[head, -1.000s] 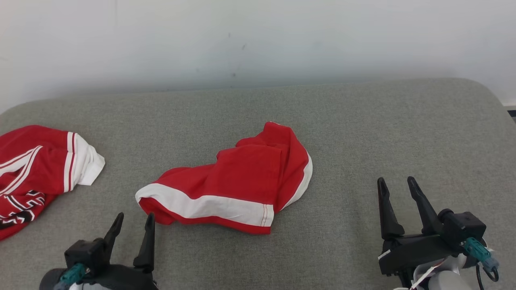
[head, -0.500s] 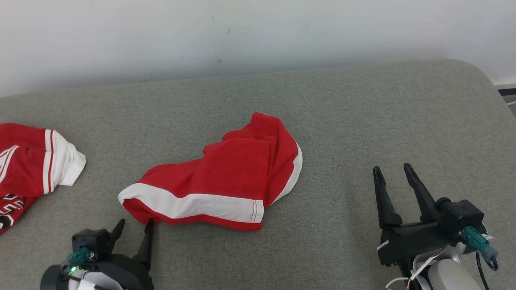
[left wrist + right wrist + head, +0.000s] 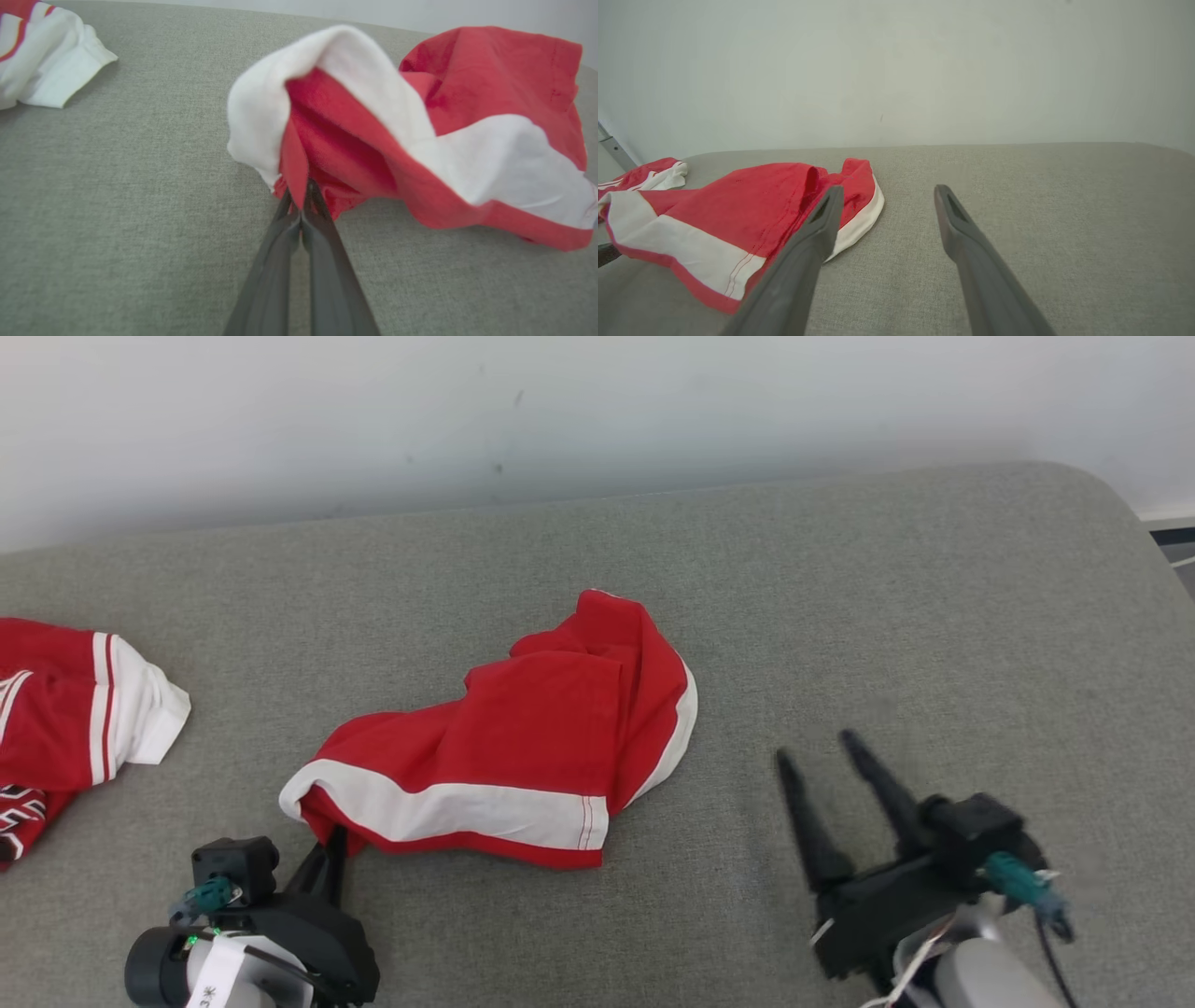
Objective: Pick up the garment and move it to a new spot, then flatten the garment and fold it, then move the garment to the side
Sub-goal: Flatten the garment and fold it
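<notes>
Head view: left gripper (image 3: 329, 847) sits low at the left, fingers pressed together, tips tucked under the near-left corner of the red garment (image 3: 523, 756). Left wrist view confirms it: both fingers meet with a fold of red hem pinched between the tips. The white band curls up and over just ahead of them, and that corner is raised off the grey cushion (image 3: 840, 616). The rest of the red garment spreads ahead and to the right of the left gripper, crumpled on the cushion. It has a white band along the near edge and another down its far-right side.

Right gripper (image 3: 817, 751) is low at the right and blurred, fingers spread wide with nothing between them, over bare cushion. The red garment is to its left, near but apart. In the right wrist view the white-edged end lies ahead-left of that gripper, partly hidden behind its left finger. The right tips don't touch the cushion.

Second red-and-white garment (image 3: 84, 709) lies well to the left of the left gripper and a bit ahead, apart from the pinched one. White wall (image 3: 560, 411) stands far ahead of both grippers, past the cushion's back edge.
</notes>
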Robot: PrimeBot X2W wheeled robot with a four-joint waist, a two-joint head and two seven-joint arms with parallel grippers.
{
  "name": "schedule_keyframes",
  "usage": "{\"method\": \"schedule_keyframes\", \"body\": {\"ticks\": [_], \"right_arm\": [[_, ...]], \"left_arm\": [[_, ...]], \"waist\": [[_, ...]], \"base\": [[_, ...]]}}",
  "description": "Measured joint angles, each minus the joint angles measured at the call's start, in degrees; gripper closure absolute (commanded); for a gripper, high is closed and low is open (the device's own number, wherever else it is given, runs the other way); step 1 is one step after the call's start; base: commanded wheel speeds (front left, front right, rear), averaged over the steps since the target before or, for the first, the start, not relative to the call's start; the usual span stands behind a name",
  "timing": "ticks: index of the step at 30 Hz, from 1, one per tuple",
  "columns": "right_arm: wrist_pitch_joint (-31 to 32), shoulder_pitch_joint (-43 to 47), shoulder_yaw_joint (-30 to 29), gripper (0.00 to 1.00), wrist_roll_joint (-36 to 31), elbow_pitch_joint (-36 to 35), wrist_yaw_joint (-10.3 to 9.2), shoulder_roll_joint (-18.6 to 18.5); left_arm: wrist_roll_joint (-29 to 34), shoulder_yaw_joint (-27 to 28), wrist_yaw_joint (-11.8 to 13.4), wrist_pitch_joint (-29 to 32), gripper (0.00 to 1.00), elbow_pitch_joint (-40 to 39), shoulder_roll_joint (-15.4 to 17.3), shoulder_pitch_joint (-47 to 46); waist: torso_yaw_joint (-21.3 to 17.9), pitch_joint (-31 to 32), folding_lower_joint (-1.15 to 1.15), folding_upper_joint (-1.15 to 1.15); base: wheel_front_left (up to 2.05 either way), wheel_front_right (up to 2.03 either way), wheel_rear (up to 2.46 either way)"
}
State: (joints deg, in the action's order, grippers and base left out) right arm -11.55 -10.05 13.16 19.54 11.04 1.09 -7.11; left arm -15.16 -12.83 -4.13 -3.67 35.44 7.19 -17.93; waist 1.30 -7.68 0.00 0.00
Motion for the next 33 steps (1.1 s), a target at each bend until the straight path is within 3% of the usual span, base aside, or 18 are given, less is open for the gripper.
{"method": "schedule_keyframes", "body": {"ticks": [5,16,19,21,31,33], "right_arm": [[4.7,-0.8,6.7,0.0,0.0,2.7,3.01,1.8],[14.3,-6.5,16.3,0.0,1.2,10.3,3.96,3.6],[15.7,-7.3,17.2,0.15,2.5,11.8,3.96,3.6],[16.3,-7.9,18.0,0.19,3.6,12.5,3.93,3.6],[16.6,-13.1,24.7,0.16,11.4,12.1,-0.44,3.5],[16.6,-13.8,25.1,0.06,12.2,12.8,-1.36,3.5]], "left_arm": [[0.0,-0.7,-0.5,-0.9,1.0,1.9,-0.8,-0.9],[0.0,-2.4,-1.0,-3.0,1.0,5.1,-2.2,-4.1],[0.0,-2.5,-1.2,-3.6,1.0,5.7,-2.3,-4.7],[0.0,-2.4,-1.3,-4.0,1.0,6.0,-2.3,-5.1],[0.0,-2.4,-1.4,-6.0,1.0,8.1,-2.7,-7.4],[0.0,-2.5,-1.5,-6.1,1.0,8.5,-2.7,-7.6]], "waist": [[1.1,0.1,0.0,0.0],[4.4,-0.6,0.0,0.0],[5.0,-1.1,0.0,0.0],[5.2,-1.6,0.0,0.0],[5.9,-3.4,0.0,0.0],[6.0,-3.5,0.0,0.0]], "base": [[0.0,0.0,0.0],[0.0,0.0,0.0],[0.0,0.0,0.0],[0.0,0.0,0.0],[0.0,0.0,0.0],[0.0,0.0,0.0]]}}
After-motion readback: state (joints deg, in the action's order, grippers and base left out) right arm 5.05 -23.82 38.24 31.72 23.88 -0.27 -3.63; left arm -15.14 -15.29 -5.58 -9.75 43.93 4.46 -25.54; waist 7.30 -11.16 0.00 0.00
